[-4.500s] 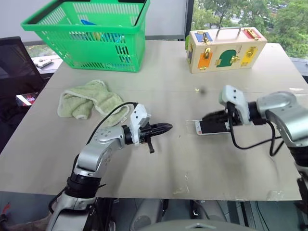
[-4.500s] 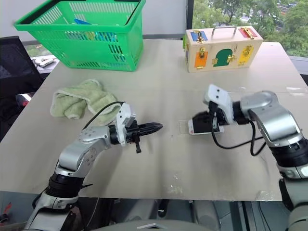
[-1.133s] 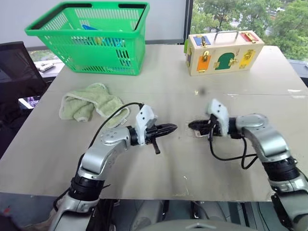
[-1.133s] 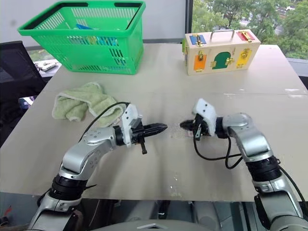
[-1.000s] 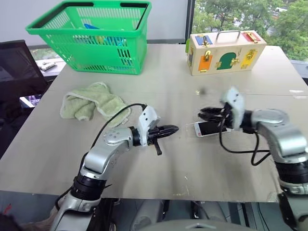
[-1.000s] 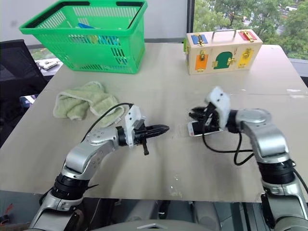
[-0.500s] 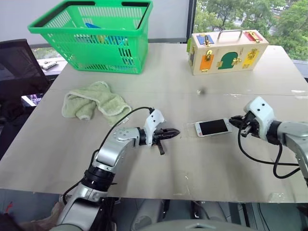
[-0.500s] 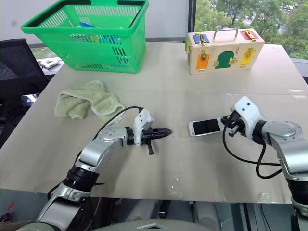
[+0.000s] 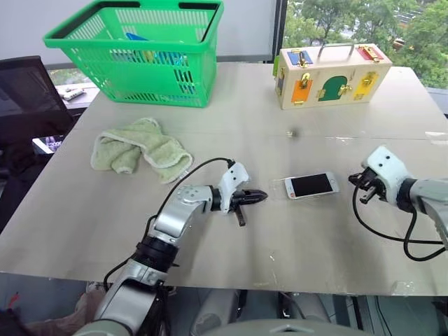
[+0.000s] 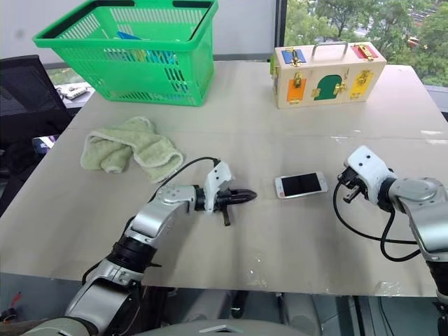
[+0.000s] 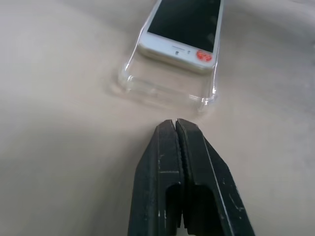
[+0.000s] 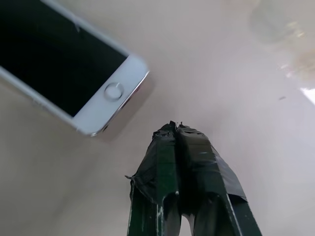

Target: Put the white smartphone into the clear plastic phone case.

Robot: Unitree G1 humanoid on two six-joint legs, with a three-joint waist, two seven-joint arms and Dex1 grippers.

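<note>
Left wrist view gives us the phone (image 11: 183,30) lying screen up on the table (image 9: 280,245), partly seated in the clear case (image 11: 165,91), whose empty end juts out toward our left gripper (image 11: 176,123); we read no writing on it, just a red dot sticker at that end. We see the left gripper clenched and empty just short of the case, and the right gripper (image 12: 175,127) likewise clenched on nothing, near the phone's home-button end. Farther off lie a green towel (image 9: 140,147), a green basket (image 9: 136,52) and a wooden latch box (image 9: 332,66), none blocking the phone.
</note>
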